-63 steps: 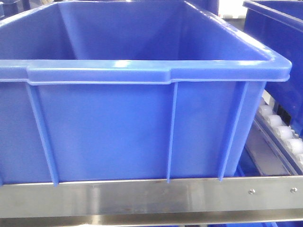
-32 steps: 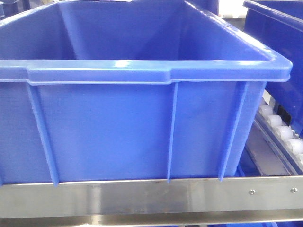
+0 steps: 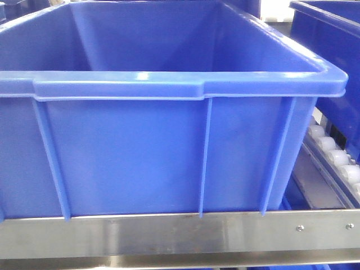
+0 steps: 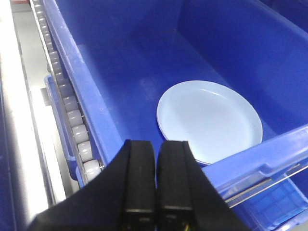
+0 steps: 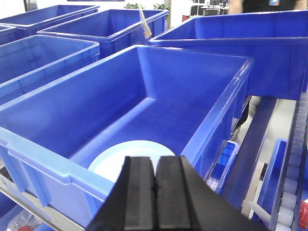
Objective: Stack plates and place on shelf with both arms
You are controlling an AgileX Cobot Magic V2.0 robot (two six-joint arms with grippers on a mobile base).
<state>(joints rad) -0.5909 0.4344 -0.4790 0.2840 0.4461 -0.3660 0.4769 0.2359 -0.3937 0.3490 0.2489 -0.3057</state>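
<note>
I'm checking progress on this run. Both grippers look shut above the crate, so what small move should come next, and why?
Probably draw both arms back. The plates already lie stacked inside the blue crate, and the left gripper and right gripper are shut and empty above its near wall.

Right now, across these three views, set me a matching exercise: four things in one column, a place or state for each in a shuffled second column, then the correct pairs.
Things
1. plates
2. left tool
3. shelf
4. white rollers

Places or states
A. a flat steel rail running under the front wall of the blue crate
B. lying on the floor inside the blue crate
C. fingers pressed together, holding nothing, above the crate's near rim
D. lined up along the side track, to the right of the crate in the front view

Pairs: 1-B, 2-C, 3-A, 4-D
</note>
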